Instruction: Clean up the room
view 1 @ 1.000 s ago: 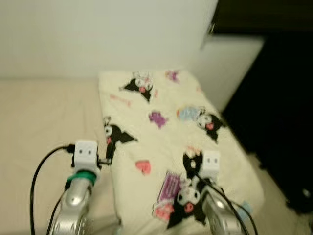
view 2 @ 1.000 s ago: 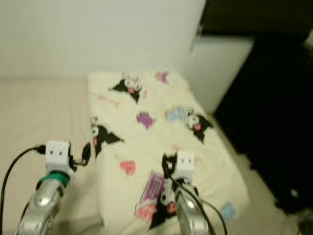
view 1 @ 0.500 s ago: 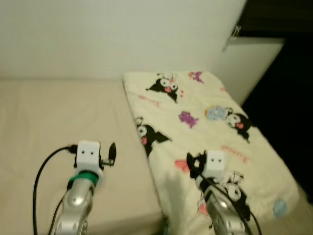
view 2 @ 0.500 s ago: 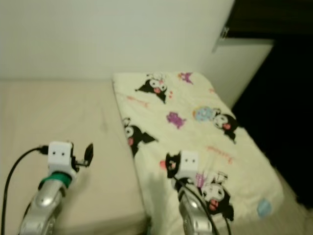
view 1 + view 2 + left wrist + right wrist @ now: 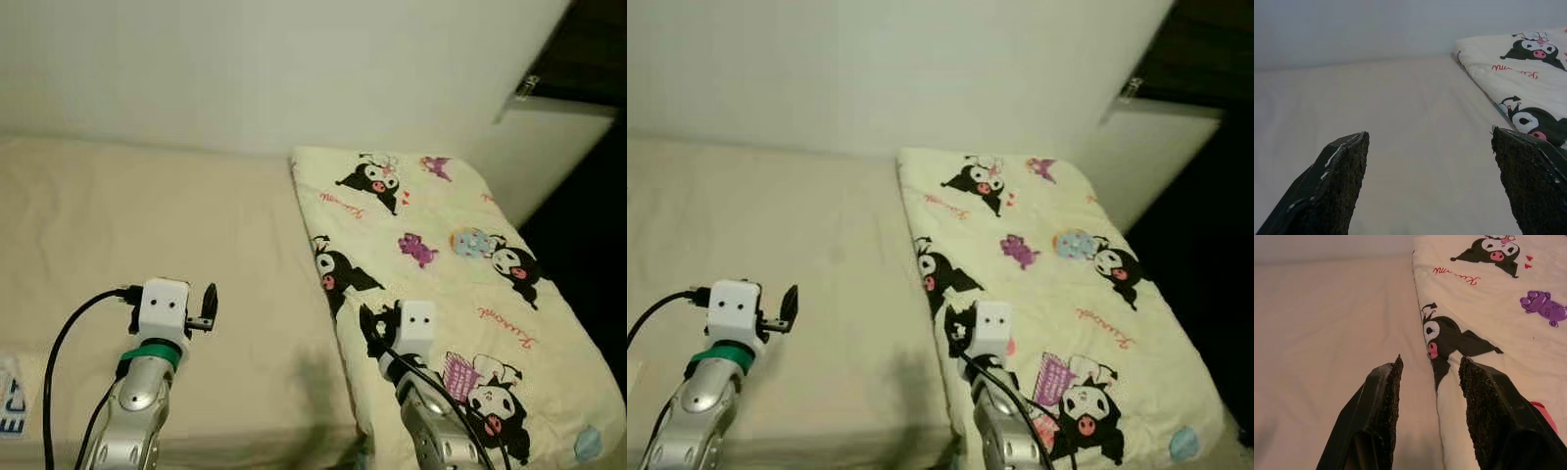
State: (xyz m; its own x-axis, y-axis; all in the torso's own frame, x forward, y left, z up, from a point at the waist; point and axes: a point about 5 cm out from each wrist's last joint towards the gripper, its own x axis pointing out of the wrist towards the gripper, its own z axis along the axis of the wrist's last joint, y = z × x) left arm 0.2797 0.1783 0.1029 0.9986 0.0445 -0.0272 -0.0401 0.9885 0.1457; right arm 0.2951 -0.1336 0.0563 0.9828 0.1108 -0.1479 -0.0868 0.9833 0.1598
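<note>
Warm, dim indoor light, yellowish over the bed (image 5: 147, 215) and wall (image 5: 245, 69). Soft and a little fuzzy in the head views, no hard glare. Very dark on the far right. Faint shadow near the blanket (image 5: 441, 255) edge. Close black fingers (image 5: 1337, 191) blurry in wrist views.

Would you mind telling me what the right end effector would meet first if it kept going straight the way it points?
Probably the wall behind the bed; the right end effector points along the edge of the cartoon-print blanket, beside the bare beige mattress.
</note>
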